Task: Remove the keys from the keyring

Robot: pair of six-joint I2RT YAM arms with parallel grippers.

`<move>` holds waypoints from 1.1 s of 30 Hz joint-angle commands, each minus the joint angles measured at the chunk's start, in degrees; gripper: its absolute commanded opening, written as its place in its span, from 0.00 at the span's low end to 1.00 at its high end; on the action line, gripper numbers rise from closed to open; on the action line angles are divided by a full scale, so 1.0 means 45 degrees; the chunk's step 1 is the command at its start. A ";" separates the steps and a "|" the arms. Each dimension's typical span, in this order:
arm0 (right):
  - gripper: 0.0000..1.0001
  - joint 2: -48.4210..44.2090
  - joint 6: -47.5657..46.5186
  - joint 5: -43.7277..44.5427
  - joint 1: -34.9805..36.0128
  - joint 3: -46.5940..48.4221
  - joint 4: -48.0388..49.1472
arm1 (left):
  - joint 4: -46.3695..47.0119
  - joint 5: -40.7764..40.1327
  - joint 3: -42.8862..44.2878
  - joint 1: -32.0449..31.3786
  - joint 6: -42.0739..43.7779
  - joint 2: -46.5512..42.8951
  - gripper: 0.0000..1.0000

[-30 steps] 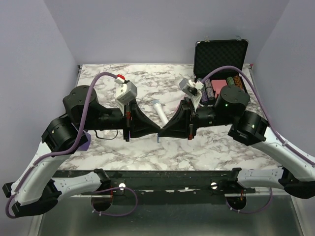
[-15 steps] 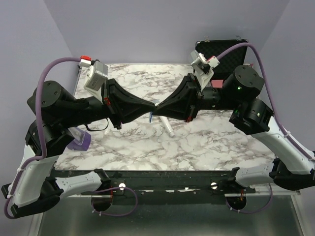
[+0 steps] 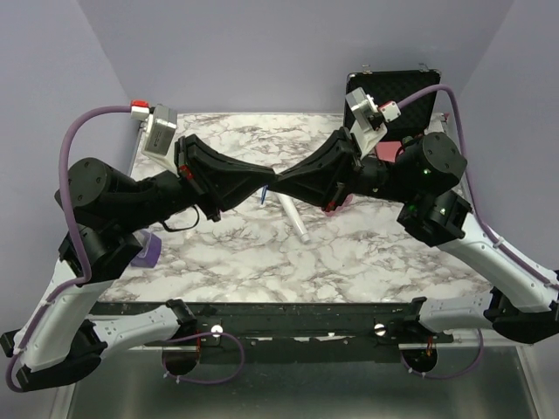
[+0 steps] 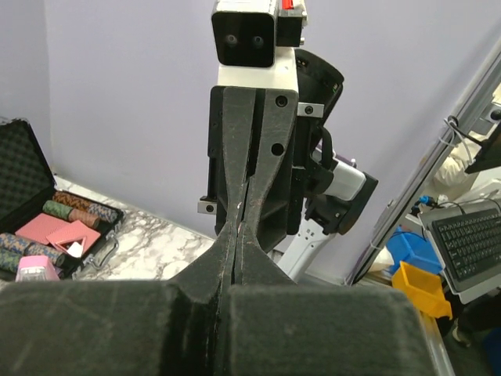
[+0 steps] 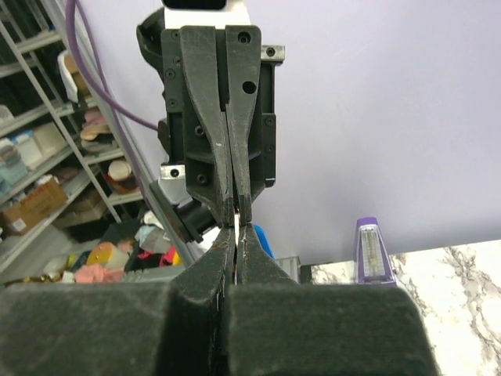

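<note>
My left gripper and right gripper meet tip to tip, raised above the middle of the table. Both are shut. In the right wrist view a thin silver sliver, the keyring, runs from between my right gripper's tips into the left one's tips. The key's blue head hangs just below the joined tips and also shows beside them in the right wrist view. In the left wrist view my left gripper is pressed shut against the right one; ring and key are hidden there.
A white-and-grey microphone lies on the marble table under the grippers. An open black case with poker chips stands at the back right, also in the left wrist view. A purple metronome stands near left, also in the right wrist view.
Both arms have lifted a little higher above the table, tips still joined. The key rose with them. The lower end of the microphone below is now uncovered.
</note>
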 commanded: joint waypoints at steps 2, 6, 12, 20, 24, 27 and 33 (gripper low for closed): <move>0.01 -0.0074 0.1240 0.1080 0.0052 -0.1673 0.2398 | 0.2046 -0.0155 -0.1530 -0.0094 -0.1236 -0.0137 0.00; 0.01 -0.0055 0.1593 0.1119 0.0032 -0.1987 0.3003 | 0.2867 -0.0467 -0.2116 -0.0094 -0.1862 -0.0235 0.00; 0.01 -0.0016 0.1906 0.1236 0.0032 -0.2183 0.3629 | 0.4215 -0.0857 -0.3093 -0.0094 -0.2838 -0.0294 0.00; 0.01 0.0101 0.1984 0.1549 0.0032 -0.2144 0.4118 | 0.5485 -0.1970 -0.4050 -0.0113 -0.3483 -0.0547 0.00; 0.01 0.0180 0.2100 0.1607 0.0052 -0.2144 0.4410 | 0.6344 -0.2595 -0.4597 -0.0152 -0.3815 -0.0761 0.00; 0.01 0.0238 0.2121 0.1646 0.0052 -0.2086 0.4529 | 0.6678 -0.3064 -0.4813 -0.0211 -0.3836 -0.0879 0.00; 0.01 0.0277 0.2081 0.1608 0.0032 -0.1871 0.4431 | 0.6853 -0.3671 -0.5126 -0.0289 -0.3933 -0.1036 0.00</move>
